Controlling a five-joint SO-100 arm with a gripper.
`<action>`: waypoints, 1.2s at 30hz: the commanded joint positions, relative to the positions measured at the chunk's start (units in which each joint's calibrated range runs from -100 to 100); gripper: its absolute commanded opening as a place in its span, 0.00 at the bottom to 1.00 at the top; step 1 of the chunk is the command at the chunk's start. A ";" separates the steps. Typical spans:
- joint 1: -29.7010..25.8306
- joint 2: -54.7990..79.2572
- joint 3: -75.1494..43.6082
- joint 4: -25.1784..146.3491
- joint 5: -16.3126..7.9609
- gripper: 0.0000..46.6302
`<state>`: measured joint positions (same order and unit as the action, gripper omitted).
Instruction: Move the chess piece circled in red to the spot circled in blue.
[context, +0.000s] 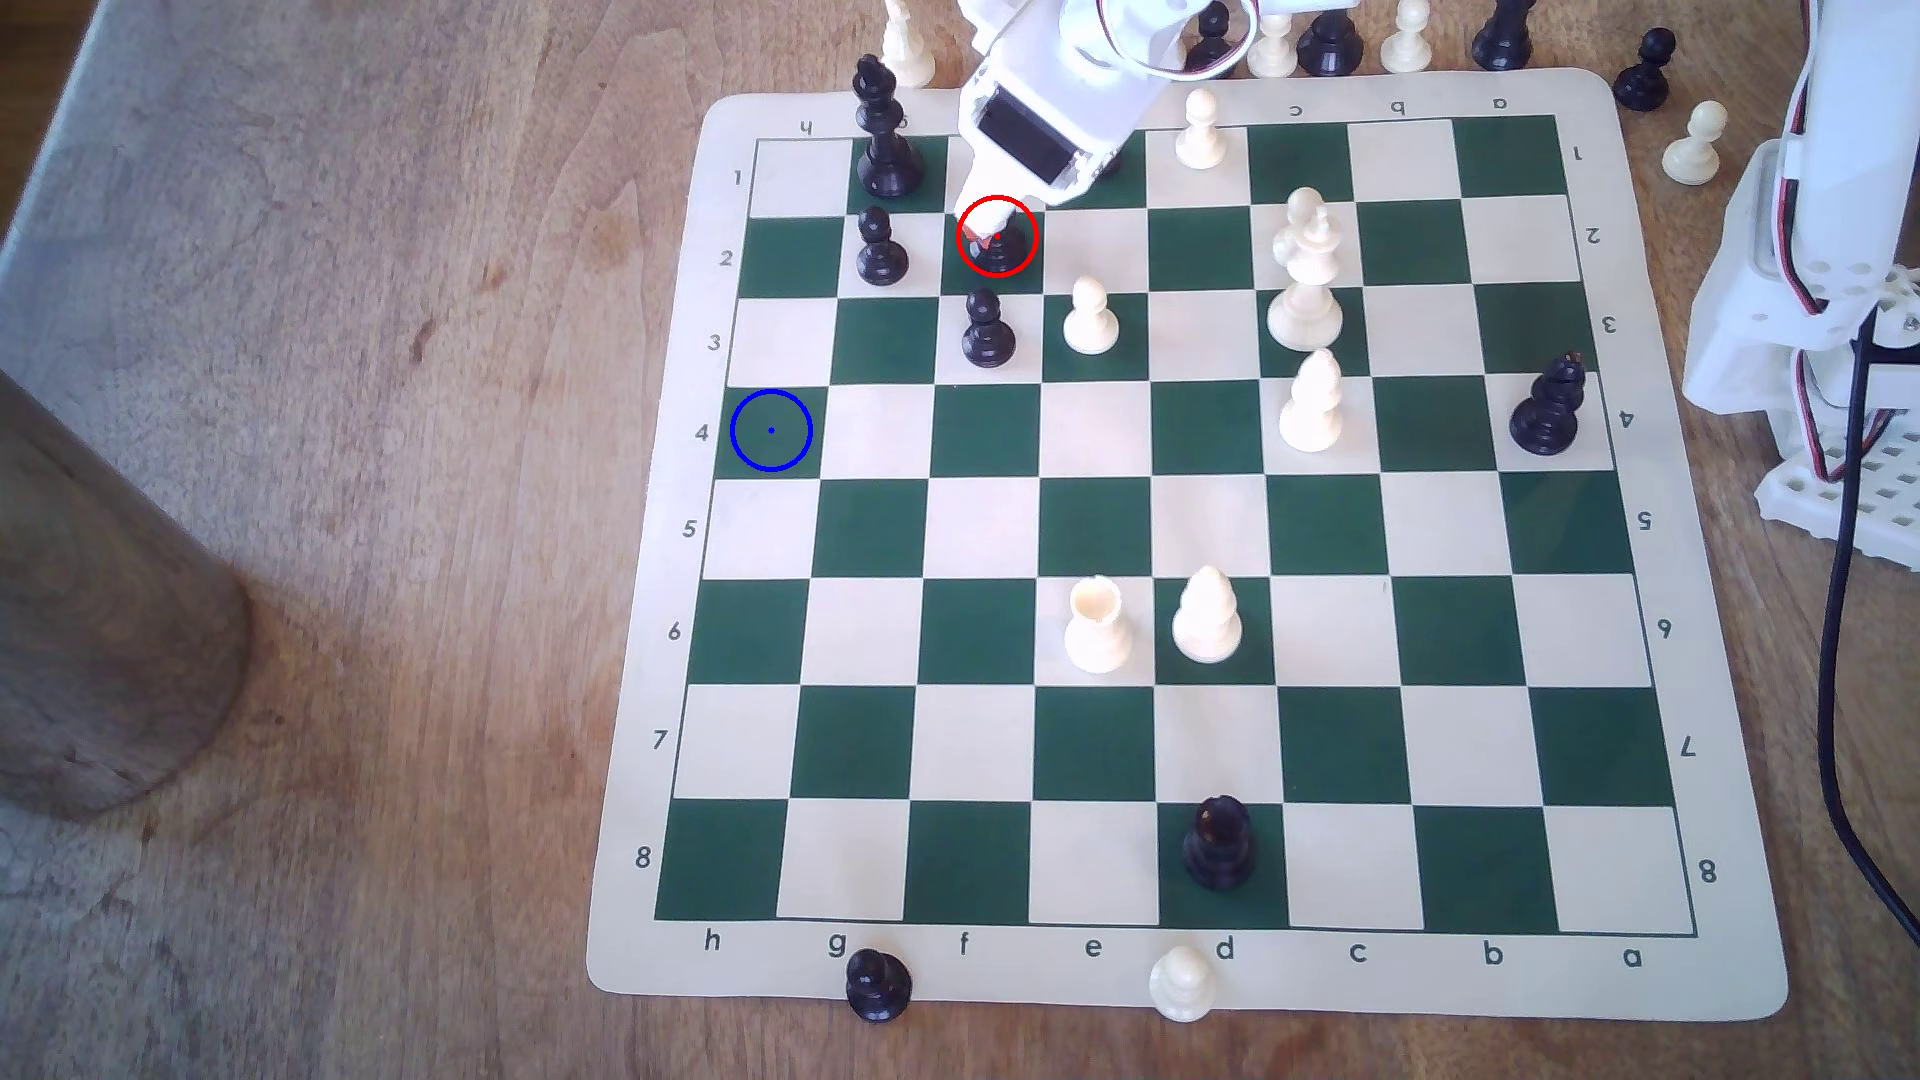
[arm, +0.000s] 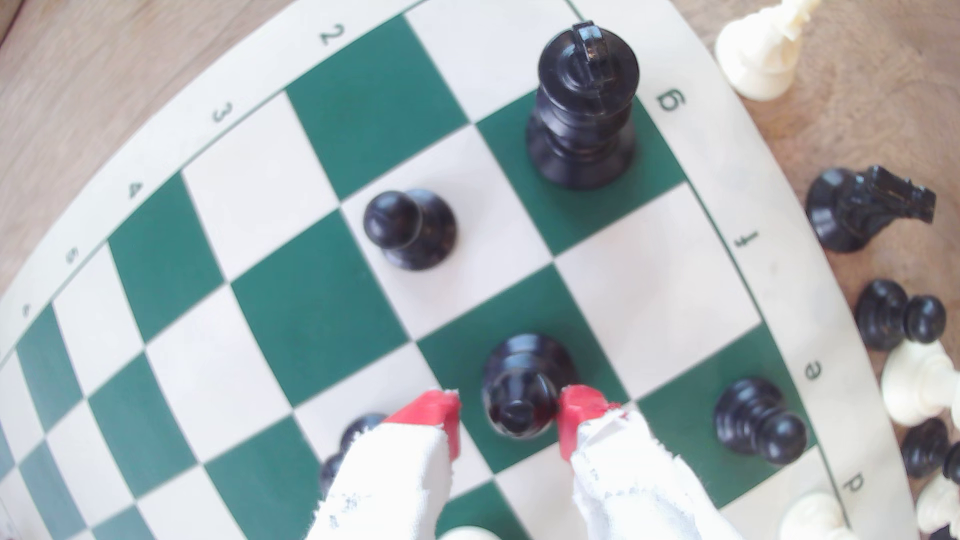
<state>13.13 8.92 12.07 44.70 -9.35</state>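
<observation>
The chess piece circled in red is a black bishop (context: 997, 251) standing upright on a dark green square in row 2, under the white arm. In the wrist view the bishop (arm: 519, 394) stands between my two red-tipped fingers. My gripper (context: 987, 223) (arm: 510, 415) is open around its head; a small gap shows beside one fingertip (arm: 441, 410), while the other fingertip (arm: 574, 410) sits right against the piece. The spot circled in blue (context: 771, 430) is a dark green square in row 4 at the board's edge on the exterior view's left, with nothing on it.
Close by stand a black king (context: 883, 135) (arm: 582, 104), a black pawn (context: 881, 249) (arm: 408, 228), another black pawn (context: 987, 330) and a white pawn (context: 1091, 317). A third black pawn (arm: 758, 420) stands beside the gripper. Captured pieces line the far board edge.
</observation>
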 joint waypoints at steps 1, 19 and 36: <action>-0.18 -1.11 -0.82 -1.46 -0.05 0.19; -0.34 -4.68 -0.10 -1.46 0.05 0.00; -8.55 -15.04 -12.97 5.18 0.68 0.00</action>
<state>7.96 -3.39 8.81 50.36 -8.82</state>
